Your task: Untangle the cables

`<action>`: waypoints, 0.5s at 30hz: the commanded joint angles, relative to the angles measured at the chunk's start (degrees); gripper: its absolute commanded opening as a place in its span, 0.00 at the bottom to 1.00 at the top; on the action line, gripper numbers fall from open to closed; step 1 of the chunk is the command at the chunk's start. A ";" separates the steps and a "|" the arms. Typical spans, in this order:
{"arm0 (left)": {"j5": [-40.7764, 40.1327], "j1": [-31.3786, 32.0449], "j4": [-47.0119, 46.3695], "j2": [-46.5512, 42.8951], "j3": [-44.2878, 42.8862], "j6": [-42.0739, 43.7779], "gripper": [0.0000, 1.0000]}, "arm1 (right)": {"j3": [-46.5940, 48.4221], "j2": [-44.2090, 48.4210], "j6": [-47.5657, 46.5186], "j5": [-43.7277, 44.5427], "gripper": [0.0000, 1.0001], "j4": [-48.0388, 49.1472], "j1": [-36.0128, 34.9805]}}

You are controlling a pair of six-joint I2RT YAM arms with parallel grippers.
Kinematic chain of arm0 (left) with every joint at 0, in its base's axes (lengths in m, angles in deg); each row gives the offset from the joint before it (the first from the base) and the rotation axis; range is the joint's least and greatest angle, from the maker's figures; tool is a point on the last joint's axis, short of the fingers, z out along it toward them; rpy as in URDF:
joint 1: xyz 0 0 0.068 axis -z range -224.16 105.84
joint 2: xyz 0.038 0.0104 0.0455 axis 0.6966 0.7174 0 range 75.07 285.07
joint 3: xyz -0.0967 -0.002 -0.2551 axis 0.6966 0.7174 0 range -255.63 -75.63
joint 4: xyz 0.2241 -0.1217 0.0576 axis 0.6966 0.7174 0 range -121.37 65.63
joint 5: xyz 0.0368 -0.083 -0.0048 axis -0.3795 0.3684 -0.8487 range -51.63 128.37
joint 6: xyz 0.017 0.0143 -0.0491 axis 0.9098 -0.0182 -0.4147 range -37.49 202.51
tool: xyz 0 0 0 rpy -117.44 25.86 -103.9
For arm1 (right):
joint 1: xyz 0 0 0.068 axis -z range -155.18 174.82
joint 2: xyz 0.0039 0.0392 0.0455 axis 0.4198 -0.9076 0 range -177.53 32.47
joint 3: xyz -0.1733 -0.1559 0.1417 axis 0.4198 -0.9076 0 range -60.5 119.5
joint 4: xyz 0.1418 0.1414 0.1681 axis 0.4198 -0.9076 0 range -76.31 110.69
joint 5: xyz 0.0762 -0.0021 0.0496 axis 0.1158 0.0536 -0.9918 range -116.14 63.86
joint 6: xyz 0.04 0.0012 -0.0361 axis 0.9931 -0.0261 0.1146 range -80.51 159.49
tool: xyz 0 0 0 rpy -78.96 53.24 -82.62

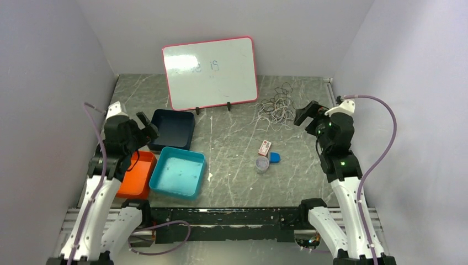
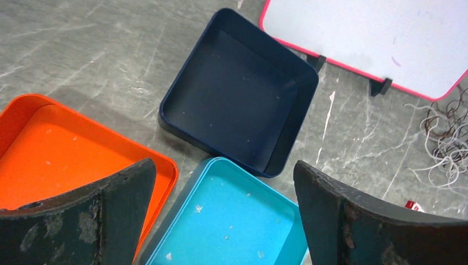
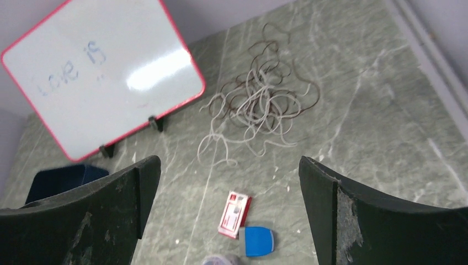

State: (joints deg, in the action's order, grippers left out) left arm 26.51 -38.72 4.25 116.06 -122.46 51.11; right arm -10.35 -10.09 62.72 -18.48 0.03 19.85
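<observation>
The cables [image 1: 277,107] lie in one tangled heap of pale and dark thin strands at the back right of the table, just right of the whiteboard. In the right wrist view the cables [image 3: 259,105] sit well ahead of my right gripper [image 3: 229,190], which hangs open and empty above the table. Part of the cables [image 2: 448,141] also shows at the right edge of the left wrist view. My left gripper [image 2: 223,193] is open and empty, hovering over the trays on the left side, far from the heap. In the top view my left gripper [image 1: 148,128] and right gripper [image 1: 305,115] are both raised.
A whiteboard [image 1: 211,72] stands at the back. A dark blue tray [image 1: 174,129], a teal tray [image 1: 179,173] and an orange tray [image 1: 137,175] sit at the left. A red-and-white card [image 1: 265,147], a blue piece [image 1: 274,157] and a small round cup [image 1: 262,164] lie mid-table.
</observation>
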 commanded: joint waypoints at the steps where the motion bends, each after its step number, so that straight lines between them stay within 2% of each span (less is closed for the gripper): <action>1: 6.20 -0.75 -2.02 8.28 -4.21 3.95 0.99 | 0.29 -2.19 -1.32 -9.26 1.00 -2.06 0.68; 5: 11.51 -0.71 -4.99 16.60 -5.96 6.74 0.99 | -2.26 -2.71 -1.67 -14.38 1.00 -1.63 0.71; 9: 18.96 0.65 -12.01 23.93 -7.52 8.40 0.99 | -4.83 -2.53 -2.70 -16.29 1.00 -2.18 0.69; 15: 18.73 7.19 -16.30 35.41 -11.54 8.84 0.99 | -5.87 -1.67 -3.11 -17.22 1.00 -3.88 0.70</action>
State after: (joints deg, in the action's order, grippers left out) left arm 42.21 -35.18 -6.05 146.42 -130.24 58.28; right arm -15.68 -12.98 60.84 -33.19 -2.66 19.92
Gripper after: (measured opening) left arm 0.993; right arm 0.997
